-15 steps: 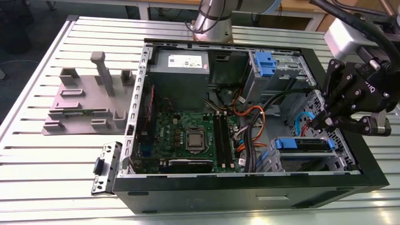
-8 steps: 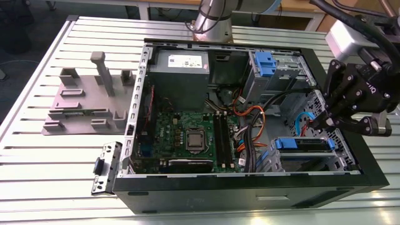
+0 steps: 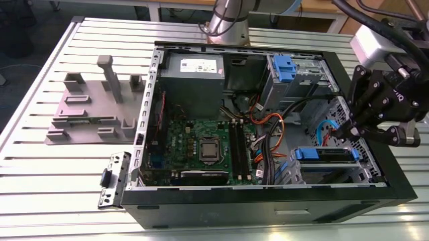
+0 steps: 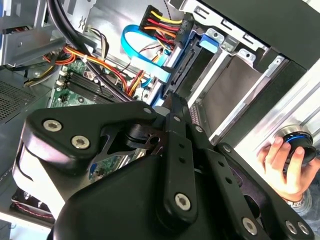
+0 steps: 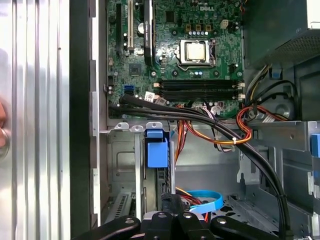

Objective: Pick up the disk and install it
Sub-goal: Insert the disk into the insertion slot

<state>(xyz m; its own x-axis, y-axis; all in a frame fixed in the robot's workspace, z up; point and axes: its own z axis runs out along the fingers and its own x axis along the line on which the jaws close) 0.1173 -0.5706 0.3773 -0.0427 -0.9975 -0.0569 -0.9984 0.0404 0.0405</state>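
Note:
The disk (image 3: 325, 154), with its blue bracket, sits in the drive bay at the near corner of the open computer case (image 3: 201, 201), on the exterior view's right. My black gripper (image 3: 343, 133) hangs just above and beside that bay, fingers together and empty. In the second wrist view the gripper (image 4: 172, 100) points at the disk's (image 4: 182, 70) cabled end. I cannot tell whether they touch. In the first wrist view the blue bracket of the disk (image 5: 156, 150) lies just beyond the gripper (image 5: 169, 200).
A grey plastic stand (image 3: 94, 108) with upright posts stands on the slatted table, at the exterior view's left. Another blue-bracketed bay (image 3: 285, 68) sits at the case's far side. Orange, black and blue cables (image 5: 240, 130) cross near the bay. A person's hand (image 4: 282, 160) rests beside the case.

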